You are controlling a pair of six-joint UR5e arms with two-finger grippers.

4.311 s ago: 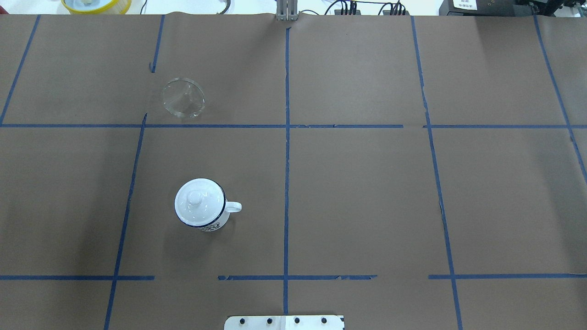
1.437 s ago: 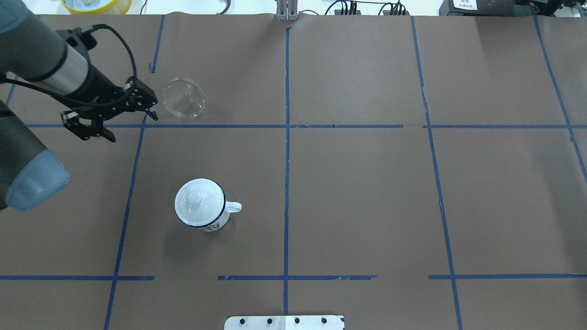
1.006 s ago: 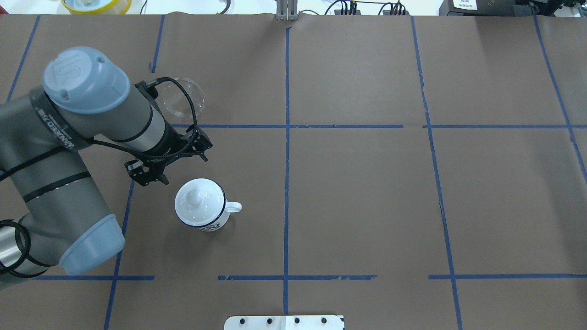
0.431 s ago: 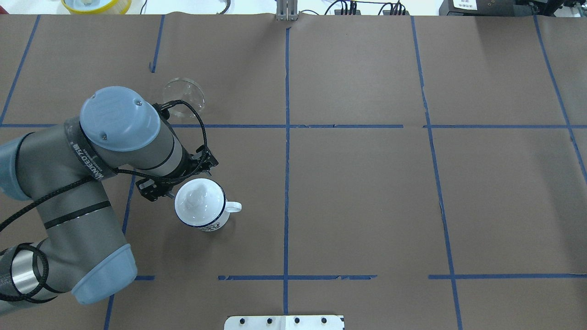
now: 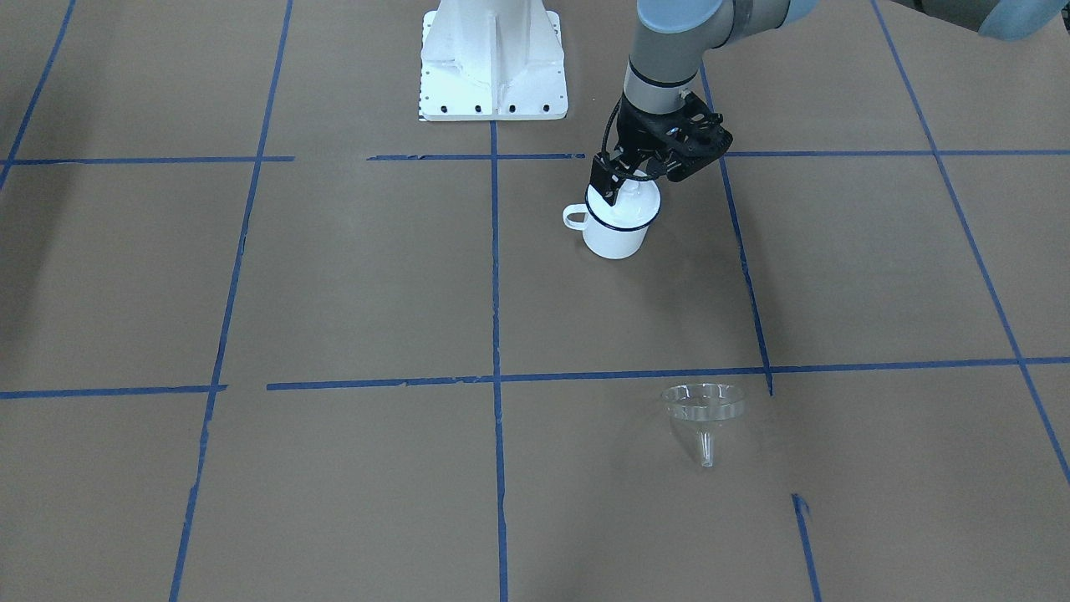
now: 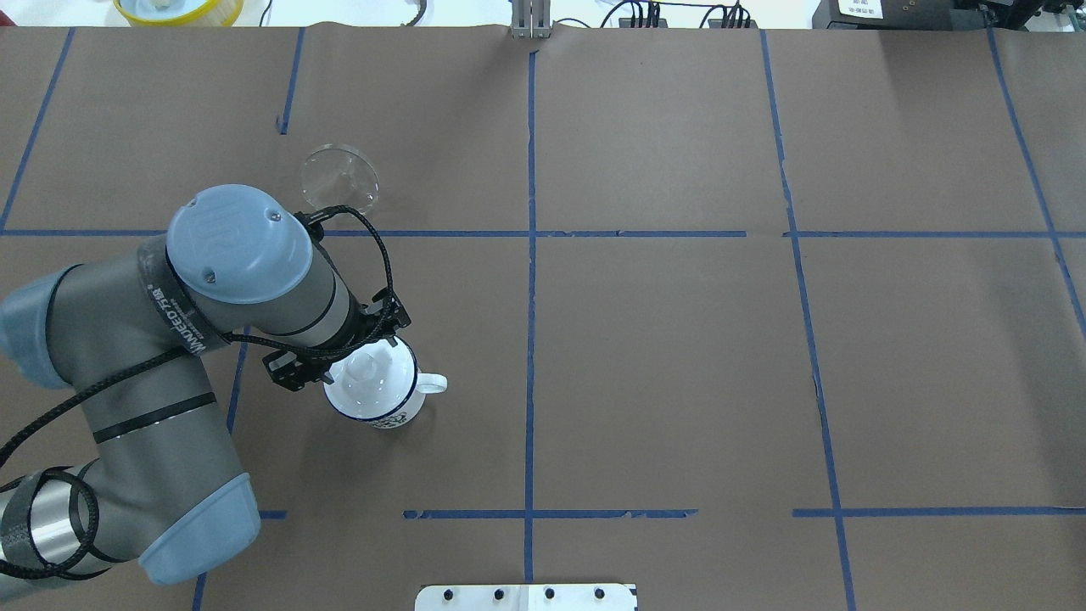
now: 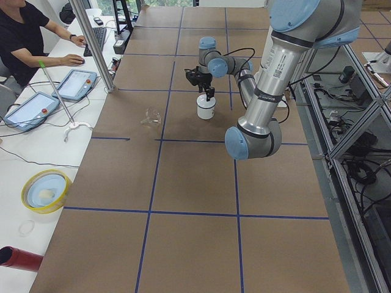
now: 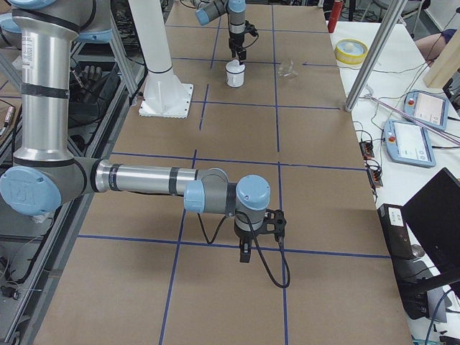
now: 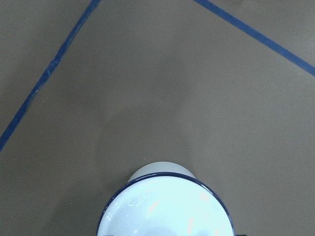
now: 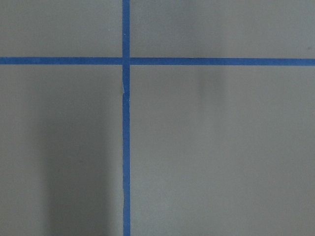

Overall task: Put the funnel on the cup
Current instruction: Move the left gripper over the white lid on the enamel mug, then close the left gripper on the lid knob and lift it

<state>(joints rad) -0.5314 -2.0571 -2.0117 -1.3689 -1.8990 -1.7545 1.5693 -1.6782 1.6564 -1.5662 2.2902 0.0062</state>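
The cup (image 6: pixel 397 416) is a white enamel mug with a dark blue rim, standing left of the table's middle with its handle to the right. A round white knobbed lid (image 6: pixel 365 378) sits on it. The clear funnel (image 6: pixel 339 178) lies on the table beyond the cup, apart from it; it also shows in the front view (image 5: pixel 702 408). My left gripper (image 6: pixel 344 348) is open and has its fingers on either side of the lid's knob, holding nothing. The left wrist view shows the lidded cup (image 9: pixel 167 206) at its bottom edge. My right gripper (image 8: pixel 244 251) shows only in the right side view; it is open.
A yellow-rimmed bowl (image 6: pixel 178 8) sits off the table's far-left corner. The white robot base (image 5: pixel 493 58) stands at the near edge. Blue tape lines cross the brown paper. An operator (image 7: pixel 24 36) and tablets (image 7: pixel 27 110) are beside the table's far side.
My left arm came in from the left, passed the funnel and moved down over the lidded cup. The gripper stayed open. The funnel and the cup have not moved.
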